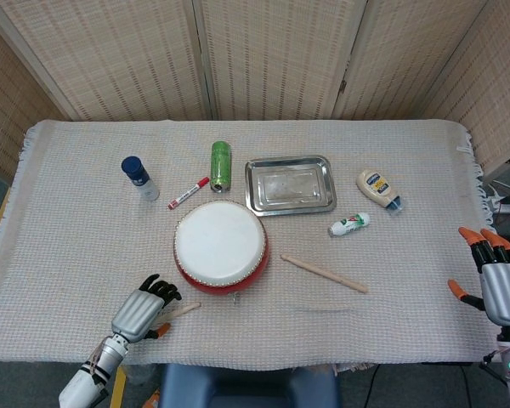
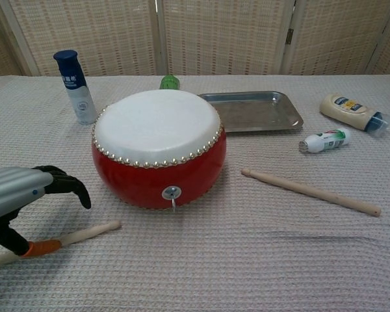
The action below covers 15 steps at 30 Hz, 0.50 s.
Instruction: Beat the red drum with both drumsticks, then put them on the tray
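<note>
Reaching for the first drumstick [image 2: 84,233] is the step in hand: the left robot hand [image 1: 141,310] hangs over the stick's butt end, in front of the red drum [image 1: 220,246] and to its left, fingers spread and curved above the wood, the orange-tipped thumb low beside it, nothing grasped yet. Whether the thumb touches the stick cannot be told. The right robot hand [image 1: 495,276] waits released, fingers apart, well to the right of the drum off the edge of the bench [image 1: 408,331], empty. The second drumstick [image 1: 324,274] lies slantwise just right of the drum; the steel tray [image 1: 290,184] sits just behind the drum and a little to its right. Next, I judge, the left fingers must come down and wrap the stick near its butt, then lift; the right must travel inward to its own stick before any beating begins.
</note>
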### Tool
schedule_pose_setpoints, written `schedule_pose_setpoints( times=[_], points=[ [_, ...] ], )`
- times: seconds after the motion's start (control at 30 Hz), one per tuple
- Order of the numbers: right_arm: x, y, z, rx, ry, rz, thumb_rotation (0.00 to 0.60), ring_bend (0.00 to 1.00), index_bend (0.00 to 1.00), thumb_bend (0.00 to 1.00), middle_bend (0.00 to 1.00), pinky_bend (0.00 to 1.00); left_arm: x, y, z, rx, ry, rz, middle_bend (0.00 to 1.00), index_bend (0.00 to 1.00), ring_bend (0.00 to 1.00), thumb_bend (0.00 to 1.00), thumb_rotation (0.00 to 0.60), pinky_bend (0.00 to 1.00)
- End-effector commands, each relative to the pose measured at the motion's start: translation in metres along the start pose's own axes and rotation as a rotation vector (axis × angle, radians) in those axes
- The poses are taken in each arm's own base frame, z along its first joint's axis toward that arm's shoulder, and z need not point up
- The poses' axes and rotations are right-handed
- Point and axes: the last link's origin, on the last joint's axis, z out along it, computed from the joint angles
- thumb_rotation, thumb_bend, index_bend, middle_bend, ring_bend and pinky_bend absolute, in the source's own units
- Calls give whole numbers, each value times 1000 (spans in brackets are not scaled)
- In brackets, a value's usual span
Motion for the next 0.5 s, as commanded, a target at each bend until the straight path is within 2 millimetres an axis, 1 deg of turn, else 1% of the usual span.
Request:
schedule_pose_setpoints(
  times=[0.03,0.2,0.5],
  points=[
    [0,0,1,4,-1,1,600,87,137,113,171,176,-7,4,2,47,-4,-16,214,318,166,313,600,100],
    [-1,-2,1,14,-6,9,600,87,137,113,171,176,-14,8,6,87,-15,-33,219,334,174,316,600,115],
    [-1,-2,1,16,-7,16,600,87,137,113,171,176,-19,10,12,105,-16,-55,232,391,189,328,600,127]
  ],
)
